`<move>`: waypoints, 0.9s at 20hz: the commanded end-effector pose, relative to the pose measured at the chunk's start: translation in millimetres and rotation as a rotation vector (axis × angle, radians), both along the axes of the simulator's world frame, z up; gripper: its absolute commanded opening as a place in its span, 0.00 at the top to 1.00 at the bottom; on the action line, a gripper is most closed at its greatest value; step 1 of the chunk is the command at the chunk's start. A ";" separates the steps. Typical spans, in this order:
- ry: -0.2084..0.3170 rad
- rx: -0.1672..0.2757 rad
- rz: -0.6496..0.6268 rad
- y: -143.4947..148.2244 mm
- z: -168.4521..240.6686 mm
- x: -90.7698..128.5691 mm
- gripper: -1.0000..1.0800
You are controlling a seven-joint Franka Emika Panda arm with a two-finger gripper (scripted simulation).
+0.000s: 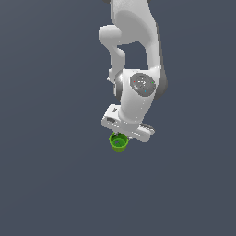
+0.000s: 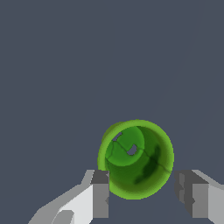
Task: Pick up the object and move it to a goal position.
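A plain dark grey-blue surface [image 1: 50,184] fills the whole background.

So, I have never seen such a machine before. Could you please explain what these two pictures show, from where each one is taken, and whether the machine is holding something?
The white machine is a robot arm in a computer simulation. One picture comes from a camera outside the arm and looks at the whole scene. The other comes from a camera on the arm's wrist and looks past the hand.

On the plain grey surface there is one thing: a small green cup, seen from above so you look into it.

In the wrist picture the cup sits between the two fingers, one on each side, with a gap visible on at least one side. So the hand is open around the cup and is not gripping it yet.
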State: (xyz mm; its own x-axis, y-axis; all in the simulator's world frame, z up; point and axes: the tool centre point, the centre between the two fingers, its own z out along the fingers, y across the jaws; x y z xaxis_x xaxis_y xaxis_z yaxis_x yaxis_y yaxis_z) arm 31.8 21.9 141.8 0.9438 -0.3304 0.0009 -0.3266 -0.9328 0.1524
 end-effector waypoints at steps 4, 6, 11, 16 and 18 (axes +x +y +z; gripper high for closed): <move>0.007 -0.068 -0.095 5.0 -11.7 3.7 0.38; 0.007 -0.094 -0.129 6.9 -15.6 5.0 0.38; 0.000 -0.162 -0.213 11.5 -24.9 8.2 0.38; -0.018 -0.234 -0.293 16.2 -32.9 11.5 0.38; -0.027 -0.259 -0.321 17.9 -35.5 12.7 0.38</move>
State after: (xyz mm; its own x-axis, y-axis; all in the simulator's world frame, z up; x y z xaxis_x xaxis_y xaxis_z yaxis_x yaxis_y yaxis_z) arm 43.5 38.7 108.2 0.8057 -0.5784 0.1275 -0.5828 -0.7358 0.3450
